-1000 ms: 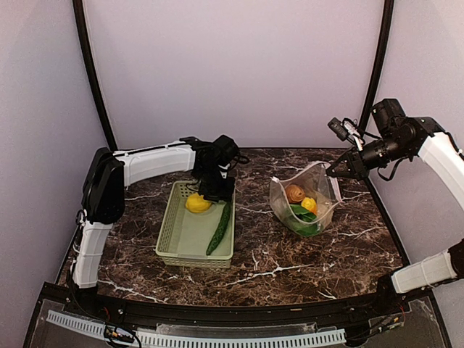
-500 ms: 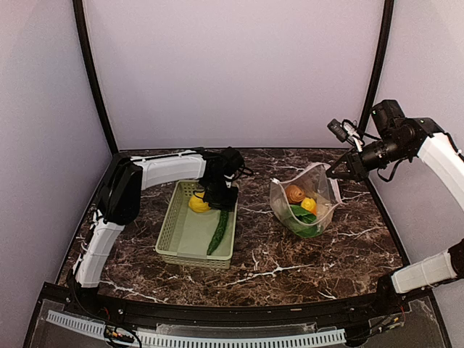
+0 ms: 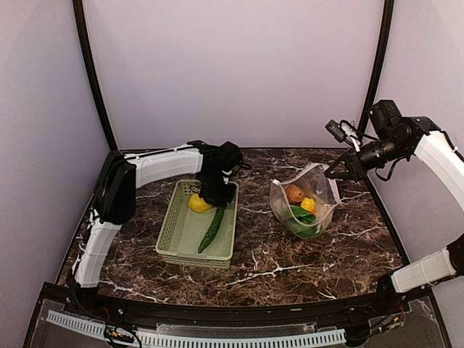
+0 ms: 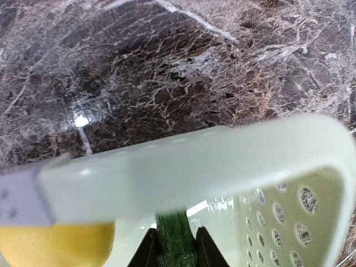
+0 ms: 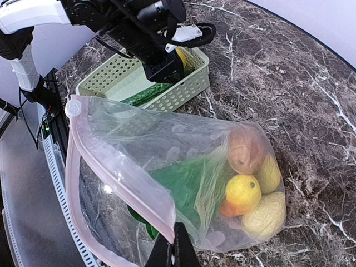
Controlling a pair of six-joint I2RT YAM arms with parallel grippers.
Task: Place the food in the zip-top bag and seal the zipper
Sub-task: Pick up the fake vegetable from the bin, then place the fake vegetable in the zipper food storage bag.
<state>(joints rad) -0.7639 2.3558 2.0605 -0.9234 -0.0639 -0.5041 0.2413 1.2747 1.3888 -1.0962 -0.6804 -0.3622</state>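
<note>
inside the pale green basket (image 3: 168,233), the left gripper (image 3: 217,194) is clamped on the far end of the dark green cucumber (image 3: 209,231), just beside the yellow lemon (image 3: 197,204). to the right on the marble table (image 3: 290,270), the right gripper (image 5: 173,249) pinches the pinkish zipper (image 5: 119,169) edge of the open-mouthed zip-top bag (image 3: 320,190), which holds the potato (image 5: 245,149), corn (image 5: 265,215), orange-yellow fruit (image 5: 241,196) and bok choy (image 5: 179,188).

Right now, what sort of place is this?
Probably a robot lab test cell: left arm and right arm bolted to a marble-look table, plain walls closing it in, toy food in a basket and bag.
</note>
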